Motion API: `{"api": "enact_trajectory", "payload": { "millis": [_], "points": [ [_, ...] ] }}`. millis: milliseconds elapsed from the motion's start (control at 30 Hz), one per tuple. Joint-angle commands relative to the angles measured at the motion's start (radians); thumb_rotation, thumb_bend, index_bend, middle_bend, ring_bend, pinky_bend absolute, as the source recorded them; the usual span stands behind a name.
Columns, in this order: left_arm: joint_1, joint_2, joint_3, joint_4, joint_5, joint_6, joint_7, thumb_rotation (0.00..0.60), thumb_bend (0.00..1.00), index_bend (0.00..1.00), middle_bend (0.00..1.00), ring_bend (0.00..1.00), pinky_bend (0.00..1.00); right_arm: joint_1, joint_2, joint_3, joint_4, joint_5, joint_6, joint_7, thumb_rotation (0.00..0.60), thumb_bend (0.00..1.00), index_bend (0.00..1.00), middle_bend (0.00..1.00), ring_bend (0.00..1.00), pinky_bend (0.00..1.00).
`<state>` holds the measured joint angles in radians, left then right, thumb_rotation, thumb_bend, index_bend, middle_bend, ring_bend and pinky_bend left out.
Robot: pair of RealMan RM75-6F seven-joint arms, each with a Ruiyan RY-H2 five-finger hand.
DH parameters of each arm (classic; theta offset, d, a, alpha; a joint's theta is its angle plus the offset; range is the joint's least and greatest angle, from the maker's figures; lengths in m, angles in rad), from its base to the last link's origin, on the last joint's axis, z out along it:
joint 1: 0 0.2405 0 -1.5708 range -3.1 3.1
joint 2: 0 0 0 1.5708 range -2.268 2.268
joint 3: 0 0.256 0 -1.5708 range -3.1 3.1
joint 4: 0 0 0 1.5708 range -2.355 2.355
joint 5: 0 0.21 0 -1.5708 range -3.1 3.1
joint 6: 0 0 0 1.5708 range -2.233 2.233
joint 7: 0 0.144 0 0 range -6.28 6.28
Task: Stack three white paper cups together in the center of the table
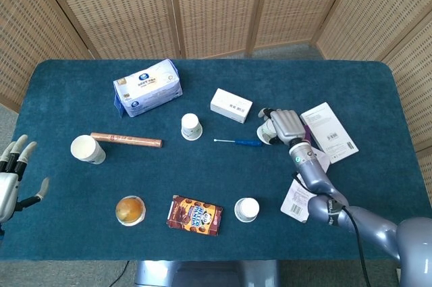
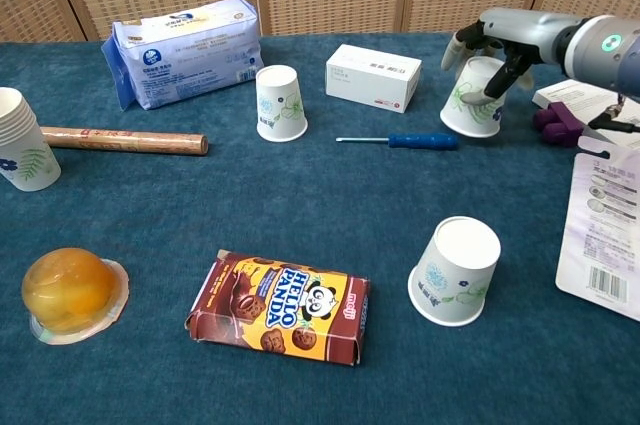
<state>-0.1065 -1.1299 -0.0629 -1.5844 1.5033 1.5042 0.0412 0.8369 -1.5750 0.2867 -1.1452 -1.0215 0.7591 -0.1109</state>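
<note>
Right hand (image 2: pixel 497 43) clamped on tilted paper cup (image 2: pixel 472 97), rim just off the table (image 2: pixel 300 195). Left hand (image 1: pixel 13 175) at table's edge, fingers apart, holding nothing.

Bare cloth mid-table (image 2: pixel 330 200) between screwdriver (image 2: pixel 398 141) and biscuit box (image 2: pixel 279 307).

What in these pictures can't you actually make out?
- Head view: the right hand covers part of the paper cup it grips.
- Chest view: left hand is out of frame, and the stack of cups is cut by the left edge.
- Both views: print on the white box is too small to read.
</note>
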Motion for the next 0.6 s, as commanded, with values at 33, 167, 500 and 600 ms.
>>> {"api": "enact_trajectory", "payload": {
  "millis": [33, 167, 500, 600],
  "points": [
    [-0.002, -0.001, -0.001, -0.001, 0.002, -0.001, 0.001, 0.292, 0.47, 0.0, 0.0, 0.0, 0.2, -0.024, 0.063, 0.005, -0.098, 0.014, 0.03, -0.017, 0.6, 0.38, 0.29, 0.38, 0.39, 0.77],
    [-0.008, -0.004, -0.001, 0.0, 0.005, -0.007, 0.002, 0.293, 0.47, 0.0, 0.0, 0.0, 0.2, -0.042, 0.118, 0.003, -0.195, 0.032, 0.054, -0.039, 0.6, 0.39, 0.29, 0.38, 0.39, 0.77],
    [-0.016, -0.009, -0.001, 0.007, 0.013, -0.01, -0.008, 0.29, 0.47, 0.0, 0.0, 0.0, 0.2, -0.092, 0.248, -0.022, -0.432, 0.036, 0.085, -0.041, 0.6, 0.39, 0.29, 0.38, 0.39, 0.77],
    [-0.015, -0.006, 0.0, 0.005, 0.016, -0.006, -0.009, 0.294, 0.47, 0.0, 0.0, 0.0, 0.2, -0.108, 0.281, -0.034, -0.482, 0.01, 0.091, -0.023, 0.6, 0.39, 0.29, 0.38, 0.39, 0.77]
  ]
}}
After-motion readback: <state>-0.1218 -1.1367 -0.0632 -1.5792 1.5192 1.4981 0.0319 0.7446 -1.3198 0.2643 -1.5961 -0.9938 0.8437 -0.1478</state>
